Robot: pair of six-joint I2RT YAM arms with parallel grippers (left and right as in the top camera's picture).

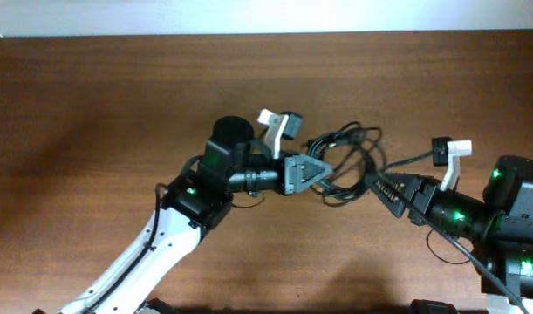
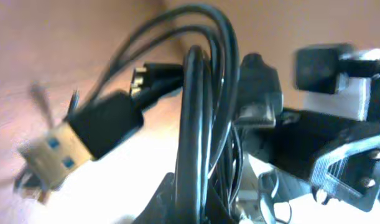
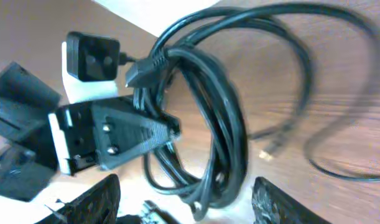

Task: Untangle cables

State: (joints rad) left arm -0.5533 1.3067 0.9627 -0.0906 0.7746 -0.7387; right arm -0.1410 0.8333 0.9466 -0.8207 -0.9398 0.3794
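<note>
Cables (image 2: pixel 196 124) pinched in left claw (image 1: pixel 323 168) | right claw (image 1: pixel 382 187) agape at their edge

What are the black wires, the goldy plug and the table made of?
The cables look like rubbery plastic: black, bendy, slightly glossy. The plug looks like metal: shiny, gold-coloured, with a blue insert. The table looks like wood or wood-look laminate: brown grain streaks.

Robotics lab bench: left arm (image 1: pixel 161 235) and right arm (image 1: pixel 502 228) at wooden table (image 1: pixel 74 105).
</note>
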